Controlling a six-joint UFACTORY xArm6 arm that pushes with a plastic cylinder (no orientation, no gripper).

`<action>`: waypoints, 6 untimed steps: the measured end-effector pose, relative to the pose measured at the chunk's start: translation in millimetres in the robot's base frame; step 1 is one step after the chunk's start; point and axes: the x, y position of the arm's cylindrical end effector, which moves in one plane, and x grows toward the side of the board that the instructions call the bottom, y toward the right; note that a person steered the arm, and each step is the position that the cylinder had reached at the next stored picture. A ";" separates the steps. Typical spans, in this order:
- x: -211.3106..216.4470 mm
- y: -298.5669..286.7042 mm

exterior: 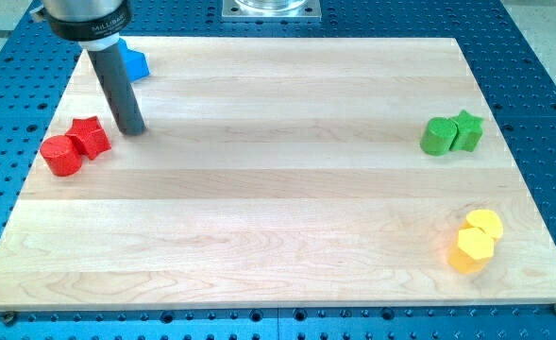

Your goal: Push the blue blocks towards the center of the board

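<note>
You see the blue block (136, 63) at the counter's (278, 189) top-left corner, unpushed; my tip (134, 128) sits just below it; no fingers exist.

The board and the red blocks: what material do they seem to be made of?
The board looks like pale, unpainted wood with a matte finish: long grain lines and plank seams show. The red star block and red cylinder block have flat, even colour with no grain, so painted wood or plastic; I cannot tell which.
</note>
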 end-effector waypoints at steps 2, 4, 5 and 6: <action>-13.4 0.0; -16.6 -25.2; -32.1 -75.1; -58.0 -102.3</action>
